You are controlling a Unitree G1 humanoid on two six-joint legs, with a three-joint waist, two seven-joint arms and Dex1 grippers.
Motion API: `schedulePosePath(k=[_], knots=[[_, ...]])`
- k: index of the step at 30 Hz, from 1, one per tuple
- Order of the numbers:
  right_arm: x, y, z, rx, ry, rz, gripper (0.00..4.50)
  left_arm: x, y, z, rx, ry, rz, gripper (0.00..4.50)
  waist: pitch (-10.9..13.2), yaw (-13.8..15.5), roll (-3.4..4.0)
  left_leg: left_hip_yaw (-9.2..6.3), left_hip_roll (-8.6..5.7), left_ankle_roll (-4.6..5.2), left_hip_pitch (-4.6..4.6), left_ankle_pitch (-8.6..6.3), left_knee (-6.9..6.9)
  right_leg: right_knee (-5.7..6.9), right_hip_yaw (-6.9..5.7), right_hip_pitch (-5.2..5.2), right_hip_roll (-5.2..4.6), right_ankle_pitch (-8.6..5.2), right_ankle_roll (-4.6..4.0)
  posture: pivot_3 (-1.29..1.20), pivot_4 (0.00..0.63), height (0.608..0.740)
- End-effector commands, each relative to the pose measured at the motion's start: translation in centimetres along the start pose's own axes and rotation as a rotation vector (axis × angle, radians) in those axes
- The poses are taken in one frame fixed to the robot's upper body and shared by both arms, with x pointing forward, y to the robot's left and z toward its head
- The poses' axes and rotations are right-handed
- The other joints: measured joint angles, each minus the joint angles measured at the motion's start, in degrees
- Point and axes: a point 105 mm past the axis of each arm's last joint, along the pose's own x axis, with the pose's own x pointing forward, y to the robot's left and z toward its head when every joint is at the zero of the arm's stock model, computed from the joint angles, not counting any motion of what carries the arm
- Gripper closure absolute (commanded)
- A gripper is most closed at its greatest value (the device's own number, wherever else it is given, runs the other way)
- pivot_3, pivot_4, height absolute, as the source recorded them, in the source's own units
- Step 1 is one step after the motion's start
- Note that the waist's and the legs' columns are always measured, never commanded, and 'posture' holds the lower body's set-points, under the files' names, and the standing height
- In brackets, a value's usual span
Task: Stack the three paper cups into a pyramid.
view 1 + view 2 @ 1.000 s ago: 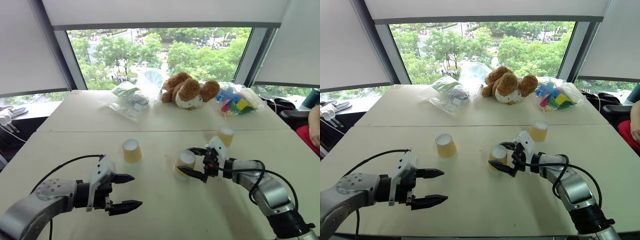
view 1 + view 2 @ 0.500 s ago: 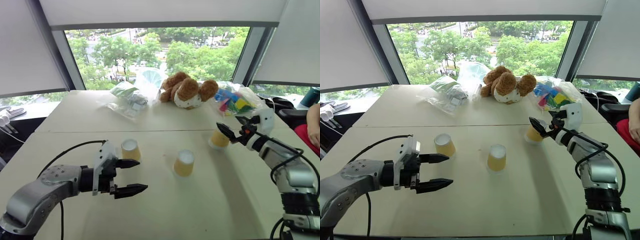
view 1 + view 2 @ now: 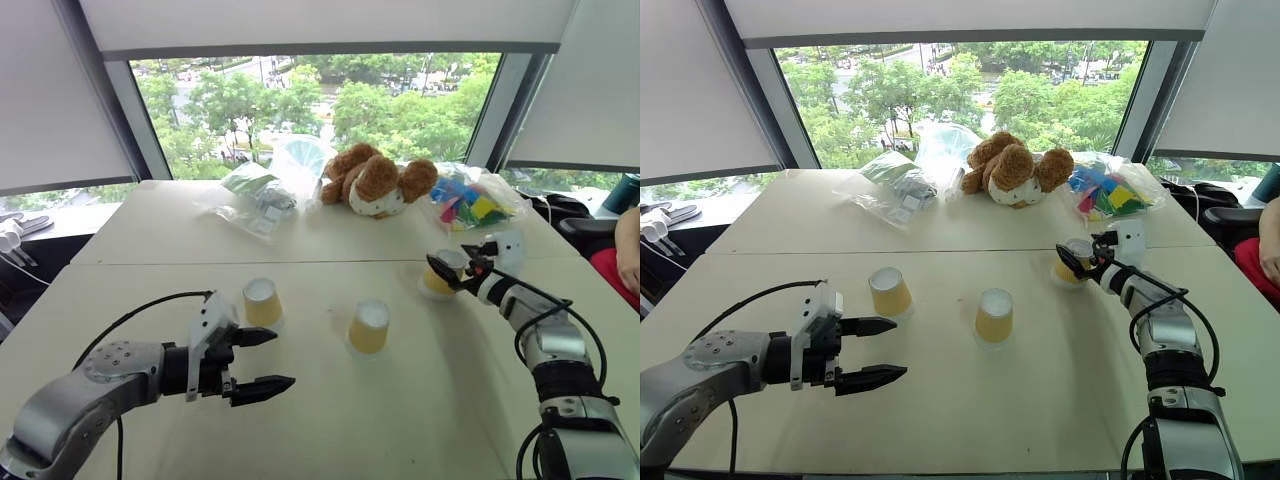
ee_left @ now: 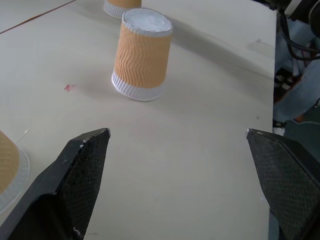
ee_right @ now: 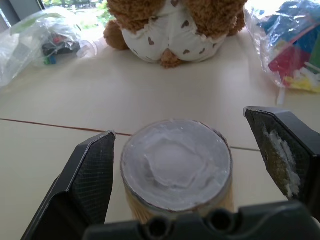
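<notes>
Three paper cups stand upside down and apart on the table [image 3: 330,420]: left cup [image 3: 262,302], middle cup [image 3: 369,326], right cup [image 3: 441,272]. The right gripper [image 3: 459,262] is at the right cup, fingers spread wide; its wrist view shows that cup [image 5: 177,167] between the fingers [image 5: 89,180], untouched, teddy bear [image 5: 175,25] beyond. The left gripper [image 3: 258,362] hangs released near the left cup; its wrist view catches the middle cup [image 4: 142,54] ahead.
</notes>
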Motion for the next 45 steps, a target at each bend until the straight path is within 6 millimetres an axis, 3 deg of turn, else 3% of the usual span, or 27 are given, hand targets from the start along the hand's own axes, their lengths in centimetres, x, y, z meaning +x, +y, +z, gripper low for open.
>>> schedulePosePath(k=[1, 4, 7, 8, 12, 15, 23, 30, 44, 45], knots=[[0.5, 0.0, 1.3, -0.017, -0.050, 0.000, 0.03, 0.1, -0.5, 0.7, 0.047, -0.017, -0.005, 0.00, 0.0, -0.1, 0.00, 0.00, 0.00, 0.00, 0.00, 0.00, 0.00, 0.00, 0.00, 0.00, 0.00, 0.00, 0.00, 0.00, 0.150, 0.740], [0.7, 0.0, 1.2, -0.014, -0.053, -0.002, 0.86, 0.1, -0.4, 0.6, 0.048, -0.016, 0.000, 0.00, 0.0, -0.1, 0.00, 0.00, 0.00, 0.00, 0.01, 0.00, 0.00, 0.01, 0.00, 0.00, 0.00, 0.00, 0.00, 0.00, 0.150, 0.740], [0.8, 0.2, 1.3, -0.013, -0.059, 0.005, 2.24, 0.0, -0.4, 0.5, 0.047, -0.013, 0.005, 0.00, 0.0, -0.1, 0.00, 0.00, 0.01, 0.00, 0.00, 0.00, 0.00, 0.01, 0.00, -0.01, 0.01, 0.00, 0.00, 0.00, 0.150, 0.740], [0.8, 0.2, 1.3, -0.013, -0.060, 0.006, 2.35, 0.0, -0.4, 0.5, 0.047, -0.012, 0.006, 0.00, 0.0, -0.1, 0.01, 0.00, 0.00, 0.00, 0.00, 0.00, 0.00, 0.01, 0.00, 0.00, 0.00, 0.00, 0.00, 0.00, 0.150, 0.740], [0.4, 0.5, 2.4, -0.038, -0.091, 0.047, 2.34, -0.2, -0.3, 0.4, 0.047, -0.008, 0.008, 0.00, 0.0, -0.1, 0.01, 0.00, 0.00, 0.00, 0.00, 0.00, 0.00, 0.01, 0.00, 0.00, 0.00, 0.00, 0.00, 0.00, 0.150, 0.740], [-2.0, 3.3, 4.1, -0.170, -0.105, 0.303, 2.34, -0.4, -0.2, 0.3, 0.047, 0.002, 0.008, 0.00, 0.0, 0.2, 0.06, -0.01, 0.00, 0.00, -0.03, 0.00, 0.00, 0.00, 0.00, -0.02, -0.01, 0.00, 0.00, 0.00, 0.150, 0.740], [-7.5, 8.3, 2.6, -0.253, 0.022, 0.649, 2.34, -0.5, 0.0, 0.1, 0.051, 0.014, -0.004, 0.00, 0.0, 0.1, 0.06, -0.11, 0.01, 0.01, -0.03, -0.01, 0.00, -0.07, -0.05, 0.04, -0.02, 0.00, 0.00, 0.00, 0.150, 0.740], [-7.8, 9.9, 1.6, -0.260, 0.019, 0.712, 2.34, -0.7, 0.2, -0.1, 0.053, 0.029, -0.014, 0.00, 0.1, 0.2, 0.04, -0.10, 0.01, 0.01, 0.01, -0.01, 0.00, -0.05, -0.04, 0.06, -0.01, 0.00, 0.00, 0.00, 0.150, 0.740], [-6.9, 11.3, 0.3, -0.275, 0.000, 0.769, 2.34, -1.2, 0.3, -0.1, 0.061, 0.047, 0.001, 0.00, 0.1, 0.2, 0.04, -0.10, 0.01, 0.00, 0.01, -0.01, 0.00, -0.05, -0.04, 0.06, -0.03, 0.00, 0.00, 0.00, 0.150, 0.740], [-6.8, 11.2, 0.2, -0.278, 0.001, 0.769, 1.85, -1.2, 0.3, -0.1, 0.062, 0.048, 0.004, 0.00, 0.1, 0.2, 0.03, -0.10, 0.01, 0.00, 0.01, -0.01, 0.00, -0.05, -0.04, 0.06, -0.03, 0.00, 0.00, 0.00, 0.150, 0.740]])
